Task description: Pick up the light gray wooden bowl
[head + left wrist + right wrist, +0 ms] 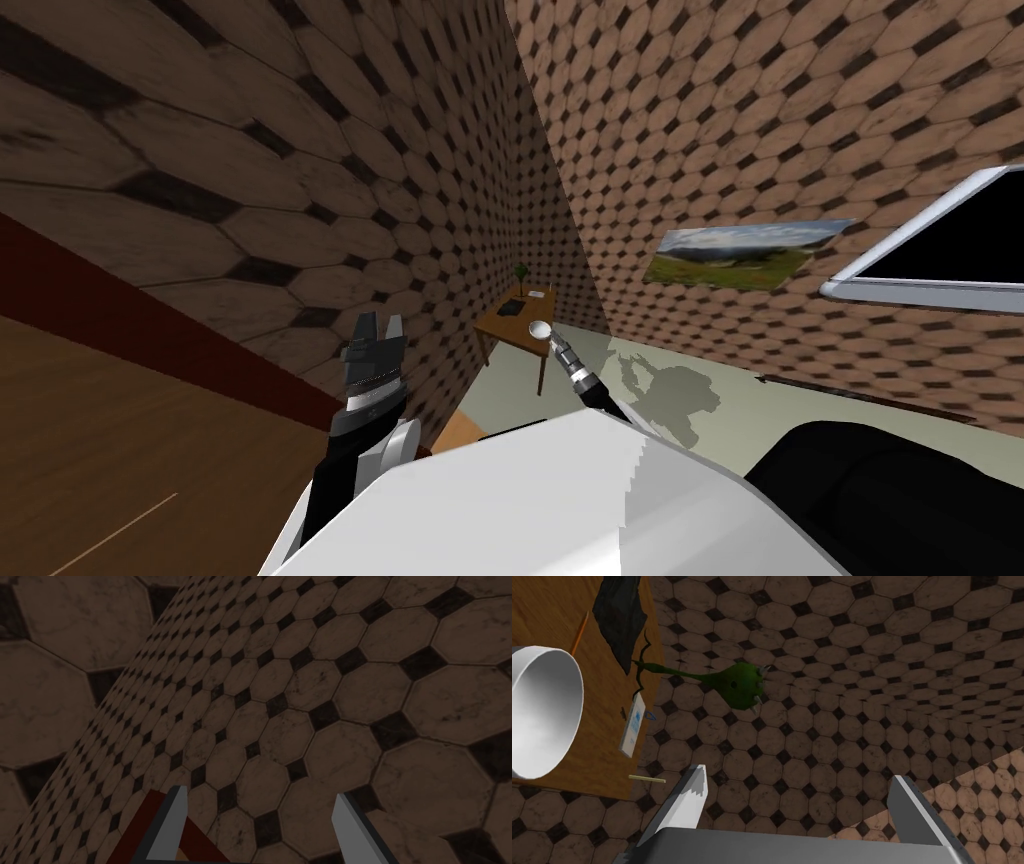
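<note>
Nearest the head cam, the left gripper (378, 335) is held up beside the brown octagon-tiled wall (300, 200), blades spread w/ nothing btwn them; it looks idle. Farther out, the right arm is stretched toward the small brown wooden table (500, 322) tucked into the room's corner. The right gripper (799, 803) hangs just beside the pale grey round bowl (542, 711), blades spread wide and empty. That bowl sits on the table close to the edge nearest the robot, off to one blade's side, not btwn the two. By my reckoning the approach is mostly done; lining up, closing on the rim and lifting are all left. Room to work: open floor on the robot's side, so the arm can come in freely, but tiled walls shut the table in on two sides, so little space past it. Other bits share the top: a green long-stemmed plant w/ a spiky head (742, 683), a black crumpled cloth-like thing (619, 611), a flat white card (632, 726) and a thin orange pencil (579, 626). All lie apart from the bowl, the pencil nearest. A thin yellowish stick (647, 778) pokes out at the table's edge near one blade; prob. worth avoiding. W/ the bowl so near the edge, a sideways nudge could tip it off.
</note>
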{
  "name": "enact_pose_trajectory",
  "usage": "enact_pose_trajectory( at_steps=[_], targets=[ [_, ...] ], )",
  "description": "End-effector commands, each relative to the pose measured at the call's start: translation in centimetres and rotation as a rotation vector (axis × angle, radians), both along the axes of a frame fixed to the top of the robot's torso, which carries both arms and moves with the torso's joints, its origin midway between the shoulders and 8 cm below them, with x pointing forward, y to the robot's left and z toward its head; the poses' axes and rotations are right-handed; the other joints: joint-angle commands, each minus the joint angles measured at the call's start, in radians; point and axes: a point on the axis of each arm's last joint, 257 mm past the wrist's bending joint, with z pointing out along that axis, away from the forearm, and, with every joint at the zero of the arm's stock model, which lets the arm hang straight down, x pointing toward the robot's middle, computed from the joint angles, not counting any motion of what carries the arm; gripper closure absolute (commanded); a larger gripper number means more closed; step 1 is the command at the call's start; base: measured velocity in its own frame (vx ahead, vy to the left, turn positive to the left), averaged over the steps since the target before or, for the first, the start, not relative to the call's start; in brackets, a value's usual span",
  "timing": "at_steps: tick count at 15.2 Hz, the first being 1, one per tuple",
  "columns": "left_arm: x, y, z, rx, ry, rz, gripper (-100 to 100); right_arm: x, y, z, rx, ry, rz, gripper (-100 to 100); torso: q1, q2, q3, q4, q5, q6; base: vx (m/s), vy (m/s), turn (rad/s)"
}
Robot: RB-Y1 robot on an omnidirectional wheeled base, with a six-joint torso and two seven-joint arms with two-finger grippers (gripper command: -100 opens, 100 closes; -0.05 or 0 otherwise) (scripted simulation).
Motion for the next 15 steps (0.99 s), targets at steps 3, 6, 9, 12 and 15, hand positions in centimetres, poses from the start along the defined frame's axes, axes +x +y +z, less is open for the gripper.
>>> enact_pose_trajectory(
  at_steps=[3,6,9,12,15],
  targets=[
    [0.0,0.0,0.0,0.0,0.0,0.0,0,-1.3,-0.1,-4.9,-0.075,0.1,0.039,-100,0.0,0.0,0.0,0.0,0.0,0.0,-0.031,0.043,0.209],
    [0.0,0.0,0.0,0.0,0.0,0.0,0,-3.2,0.0,-9.7,-0.163,0.198,0.092,-100,0.0,0.0,0.0,0.0,0.0,0.0,-0.021,0.057,0.229],
    [0.0,0.0,0.0,0.0,0.0,0.0,0,-4.6,-0.5,-12.8,-0.214,0.263,0.115,-100,0.0,-0.001,-0.001,0.0,0.0,0.001,-0.004,0.051,0.154],
    [0.0,0.0,0.0,0.0,0.0,0.0,0,-6.4,-1.3,-16.1,-0.269,0.334,0.137,-100,-0.001,-0.002,-0.001,0.0,0.0,0.0,-0.002,0.041,0.176],
    [0.0,0.0,0.0,0.0,0.0,0.0,0,-8.3,-2.4,-19.1,-0.327,0.403,0.159,-100,-0.001,-0.002,-0.001,0.0,0.0,0.001,0.01,0.044,0.153]
  ],
)
